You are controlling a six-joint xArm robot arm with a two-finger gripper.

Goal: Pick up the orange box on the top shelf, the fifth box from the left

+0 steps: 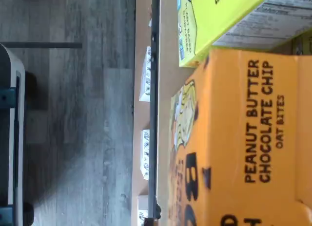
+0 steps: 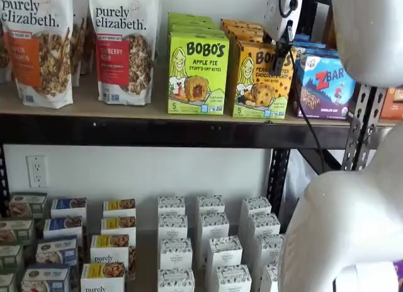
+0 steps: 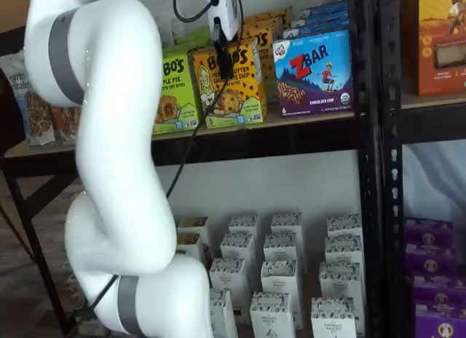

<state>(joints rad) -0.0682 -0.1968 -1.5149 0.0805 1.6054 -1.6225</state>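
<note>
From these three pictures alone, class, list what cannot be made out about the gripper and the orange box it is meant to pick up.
- The gripper: in both shelf views the fingers are small, dark and seen against the box, so a gap cannot be judged.
- Contact with the orange box: neither shelf view settles it.
- The orange box's lettering: partly covered by the fingers and cable in a shelf view, cut off by the frame edge in the wrist view.

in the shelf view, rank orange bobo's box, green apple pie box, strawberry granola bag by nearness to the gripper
Gripper hangs at the top shelf.
1. Orange Bobo's box: right at the fingers.
2. Green Apple Pie box: next one leftward.
3. Strawberry granola bag: farther left.
</note>
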